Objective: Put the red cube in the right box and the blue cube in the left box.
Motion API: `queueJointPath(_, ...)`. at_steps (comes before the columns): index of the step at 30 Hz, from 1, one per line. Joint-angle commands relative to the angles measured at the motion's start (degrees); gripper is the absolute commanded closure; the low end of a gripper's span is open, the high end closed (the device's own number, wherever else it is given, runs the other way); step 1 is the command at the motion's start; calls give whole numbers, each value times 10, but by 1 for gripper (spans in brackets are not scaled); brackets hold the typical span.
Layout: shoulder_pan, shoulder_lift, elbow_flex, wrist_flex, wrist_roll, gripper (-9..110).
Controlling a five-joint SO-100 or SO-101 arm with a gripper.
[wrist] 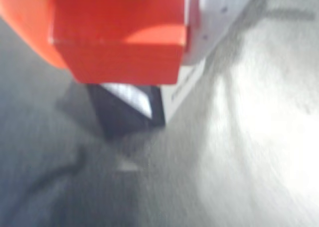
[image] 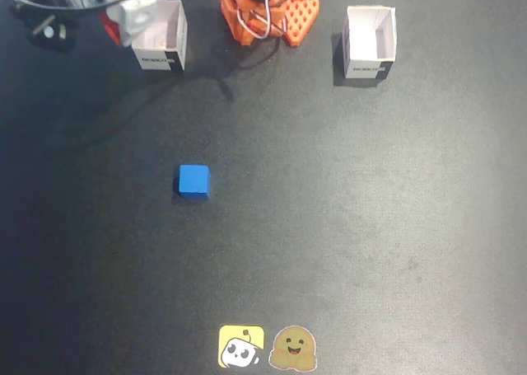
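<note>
Claw [wrist: 164, 47]: clenched on the red cube [wrist: 119, 35], which fills the top of the wrist view; an orange finger [wrist: 25, 27] bulges at its left, a white finger [wrist: 219, 12] presses its right face. In the fixed view the claw [image: 132, 19] sits far left, at the left wall of the pinkish box, partly over its rim.

Right box [image: 162, 35]: pinkish inner walls, black label facing near; far left in the fixed view. In the wrist view a box corner [wrist: 144, 100] shows just below the cube, blurred.

Arm base [image: 268, 8]: orange, far centre.

Left box [image: 370, 41]: grey-white inside, far right in the fixed view, empty as far as visible.

Blue cube [image: 194, 181]: on the dark table [image: 370, 227], left of centre, well apart from both boxes, untouched.

Stickers [image: 268, 348]: two, near edge.

Risk, judged: the cube appears over the box wall rather than the opening. Released here, it could strike the rim and fall outside, or tip the light card box.
</note>
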Motion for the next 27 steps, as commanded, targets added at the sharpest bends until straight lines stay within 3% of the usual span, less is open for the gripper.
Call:
queueJointPath(1,25,22,-6,8,9,87)
queueJointPath(18,52,102,72,41,129,87)
queueJointPath(27,62,123,99,42,134,87)
